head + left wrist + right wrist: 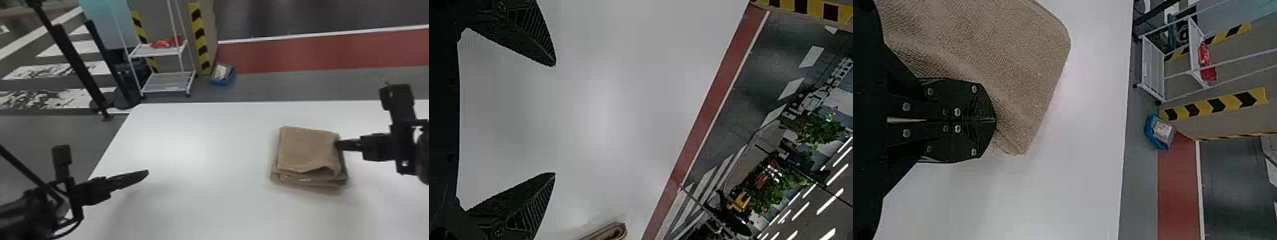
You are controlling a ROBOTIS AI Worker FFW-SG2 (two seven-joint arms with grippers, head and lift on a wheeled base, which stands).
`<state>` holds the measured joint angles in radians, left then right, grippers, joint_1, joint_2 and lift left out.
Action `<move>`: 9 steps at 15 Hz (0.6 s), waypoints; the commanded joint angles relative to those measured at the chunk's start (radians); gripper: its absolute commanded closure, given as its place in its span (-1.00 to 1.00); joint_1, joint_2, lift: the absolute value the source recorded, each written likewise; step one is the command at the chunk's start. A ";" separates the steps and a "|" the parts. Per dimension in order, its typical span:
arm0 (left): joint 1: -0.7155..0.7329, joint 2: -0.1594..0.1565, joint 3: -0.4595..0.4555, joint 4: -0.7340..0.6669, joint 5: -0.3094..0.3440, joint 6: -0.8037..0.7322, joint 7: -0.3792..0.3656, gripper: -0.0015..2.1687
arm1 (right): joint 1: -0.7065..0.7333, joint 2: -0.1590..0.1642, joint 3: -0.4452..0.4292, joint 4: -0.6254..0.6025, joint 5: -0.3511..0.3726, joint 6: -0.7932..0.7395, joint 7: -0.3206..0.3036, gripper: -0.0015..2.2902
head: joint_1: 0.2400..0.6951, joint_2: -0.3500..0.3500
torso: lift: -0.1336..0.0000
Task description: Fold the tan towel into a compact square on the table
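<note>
The towel (306, 150) lies on the table (198, 198), to the robot's right of centre, folded into a thick, squarish stack. It should be light and limp, with no risk of breaking; the pebbly, matt weave ought to give a good grip, though loose layers may slide over one another. The right gripper (996, 120) has its fingers pressed together at the stack's side edge, seemingly touching the cloth; whether a ply is caught between them cannot be told. The left gripper (555, 119), well apart from the towel, has its flat, ribbed black fingers spread over the smooth white table.

The near edge looks uneven: the top flap ripples, with lower layers jutting out beneath it. A shallow pinch on that flap would be best for straightening; a deeper bite could drag the stack askew
</note>
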<state>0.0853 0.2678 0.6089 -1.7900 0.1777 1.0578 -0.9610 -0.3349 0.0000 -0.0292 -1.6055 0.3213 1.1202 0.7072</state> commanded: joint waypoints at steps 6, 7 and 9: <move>-0.006 0.004 -0.015 0.006 0.002 -0.006 0.002 -0.91 | 0.014 0.001 -0.055 -0.056 0.002 0.057 -0.026 0.71 | 1.00 0.66 | -0.86; -0.006 0.004 -0.014 0.006 0.002 -0.006 0.002 -0.91 | -0.010 0.001 -0.048 0.001 0.021 0.020 -0.032 0.71 | 1.00 0.62 | -0.86; -0.001 0.007 -0.001 0.006 0.002 -0.003 0.001 -0.91 | -0.056 0.001 -0.031 0.104 0.038 -0.065 -0.041 0.71 | 1.00 0.60 | -0.86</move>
<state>0.0803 0.2719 0.5989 -1.7837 0.1795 1.0525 -0.9602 -0.3584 0.0000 -0.0707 -1.5748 0.3460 1.1171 0.6691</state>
